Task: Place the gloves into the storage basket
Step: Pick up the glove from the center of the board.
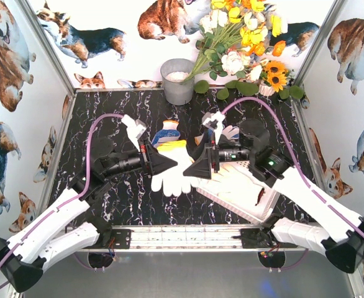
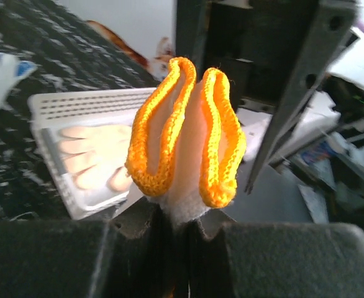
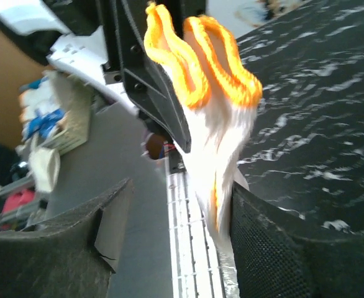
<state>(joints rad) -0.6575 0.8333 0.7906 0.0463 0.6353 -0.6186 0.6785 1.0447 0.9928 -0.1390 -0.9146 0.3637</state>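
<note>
Handover step: left gripper point(image 2: 182, 225) pinches the orange-cuffed glove point(image 2: 185, 136) tight, right gripper point(image 3: 179, 208) gapes wide beside it; next, swing it over the storage basket point(image 2: 89, 102) and release.

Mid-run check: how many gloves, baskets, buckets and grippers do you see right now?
Storage basket: 1
Gloves: 4 told apart: held glove (maybe a pair), blue-patterned glove, glove by the right arm, yellow-palmed glove in the basket
Grey bucket: 1
Grippers: 2, left gripper, right gripper
Total: 8
</note>
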